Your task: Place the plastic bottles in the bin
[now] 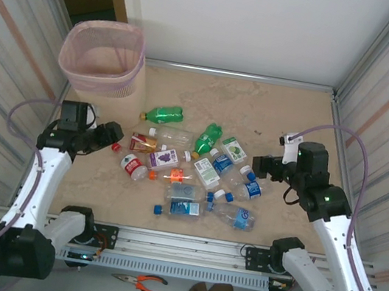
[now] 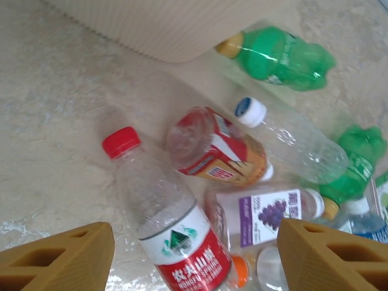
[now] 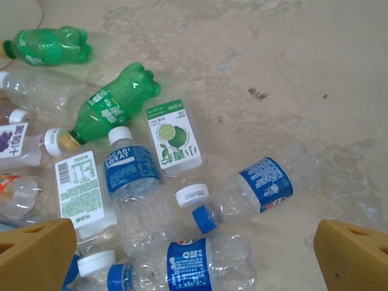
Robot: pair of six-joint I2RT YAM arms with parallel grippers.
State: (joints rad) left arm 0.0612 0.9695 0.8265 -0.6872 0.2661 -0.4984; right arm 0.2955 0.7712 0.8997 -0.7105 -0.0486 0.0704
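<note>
Top view: the plastic bottles (image 1: 189, 174) lie heaped mid-table and the bin (image 1: 100, 62) stands at the far left corner, with both arms raised beside the heap. Left wrist: the left gripper (image 2: 195, 233) is open and empty over a red-capped bottle (image 2: 176, 224). Its touching neighbours risk a double pinch or a slip. Right wrist: the right gripper (image 3: 194, 230) is spread wide and empty over crowded bottles.

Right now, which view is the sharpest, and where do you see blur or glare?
Top external: even light, faint shadows, labels too small to read. Left wrist: slightly soft, glints on the red-capped clear bottle. Right wrist: sharpest, print on the lime-label bottle is crisp.
</note>
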